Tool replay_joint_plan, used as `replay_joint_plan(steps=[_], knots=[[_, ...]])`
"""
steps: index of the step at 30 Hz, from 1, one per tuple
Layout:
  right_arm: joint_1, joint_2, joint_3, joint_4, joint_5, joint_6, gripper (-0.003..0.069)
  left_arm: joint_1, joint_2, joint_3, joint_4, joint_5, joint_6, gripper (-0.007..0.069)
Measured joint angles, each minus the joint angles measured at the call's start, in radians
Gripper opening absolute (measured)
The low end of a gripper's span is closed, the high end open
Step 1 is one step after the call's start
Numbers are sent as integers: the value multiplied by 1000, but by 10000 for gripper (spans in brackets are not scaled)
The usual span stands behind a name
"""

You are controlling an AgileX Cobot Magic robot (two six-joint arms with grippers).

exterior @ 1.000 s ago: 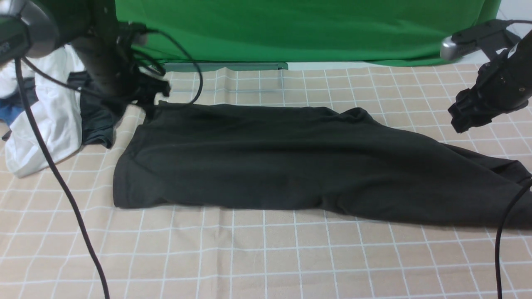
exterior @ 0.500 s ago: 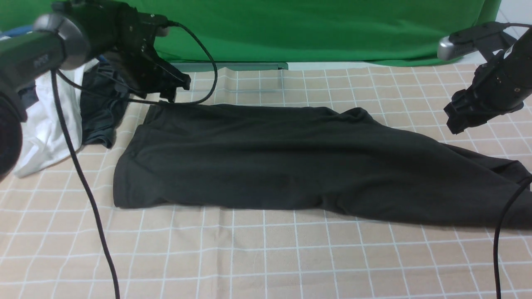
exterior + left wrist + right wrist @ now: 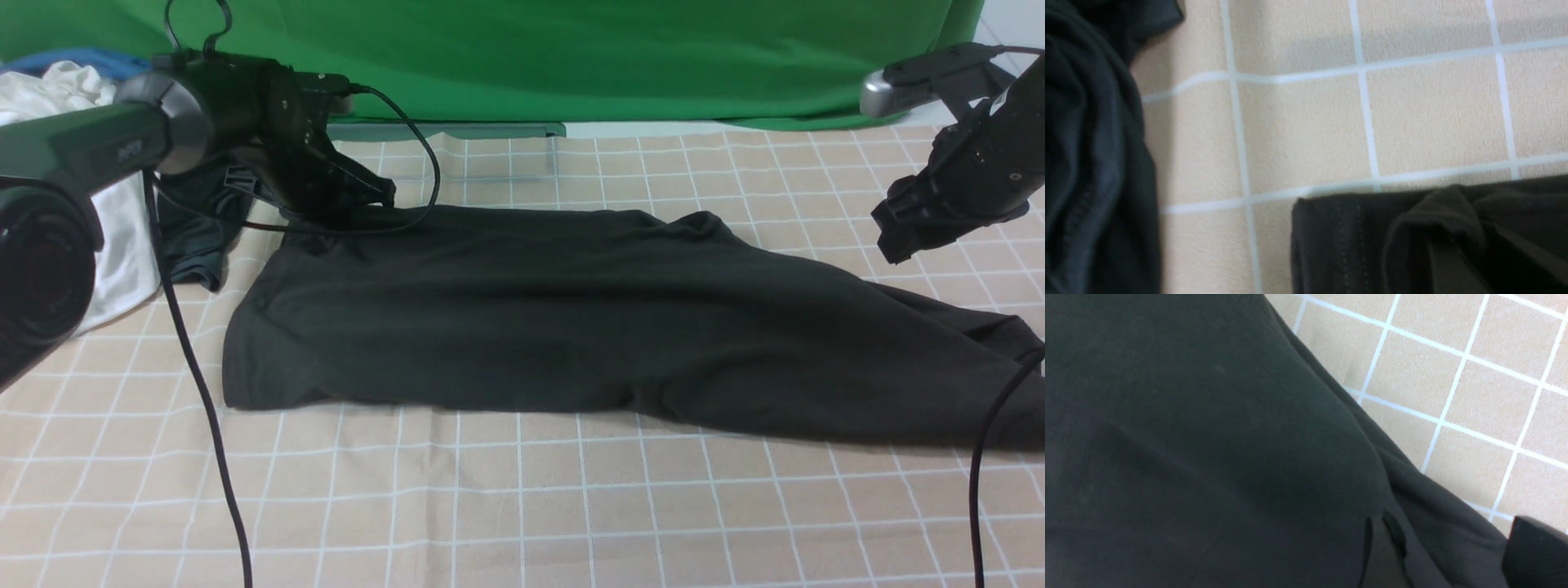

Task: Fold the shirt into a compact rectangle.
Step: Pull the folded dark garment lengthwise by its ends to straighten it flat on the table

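The left gripper [image 3: 371,194] is reaching down onto the far left corner of the shirt [image 3: 531,310] with its fingers closed together. Its wrist view is showing a puckered ridge of black fabric at that stitched corner, so the fingers are most likely pinching it. To fold well, the pinch should be taking in every layer under the fingers. The lift should be going low and slow, carrying the corner toward the near edge without dragging the body askew or catching the pile of clothes [image 3: 122,220] lying just to the left of the fingers.

The right gripper [image 3: 894,237] is hovering above the shirt's right end, touching nothing. Its fingers are looking apart, judging by the two tips [image 3: 1535,555] showing at the edge of its wrist view. It should be coming down onto the far edge below it, so both ends are rising together.

The shirt is lying flat on the checked tablecloth [image 3: 522,506], running from under the left fingers to below and beyond the right ones. It is showing plain black with no print, smooth at the left, then narrowing and rumpling toward the right.
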State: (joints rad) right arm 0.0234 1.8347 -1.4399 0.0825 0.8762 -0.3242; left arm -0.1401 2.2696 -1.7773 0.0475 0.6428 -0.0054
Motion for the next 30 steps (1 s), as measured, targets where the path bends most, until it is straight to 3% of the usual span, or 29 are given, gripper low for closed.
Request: replay_joint_plan(steps=[8,17,25,27,30], knots=[[0,0,0,0,0,6,427,32,-90,-1,100,-53,-98,34],[0,0,0,0,4,11,427,87,-56,-1,-2,-44,-34,49],[3,10,-4,7,-8,7,463,88,-62,-28,-8,33,-18,290],[3,27,-15,12,-16,7,481,87,-86,-41,-26,82,-13,293],[3,85,-48,17,-19,7,500,73,-145,-42,-76,169,22,223]])
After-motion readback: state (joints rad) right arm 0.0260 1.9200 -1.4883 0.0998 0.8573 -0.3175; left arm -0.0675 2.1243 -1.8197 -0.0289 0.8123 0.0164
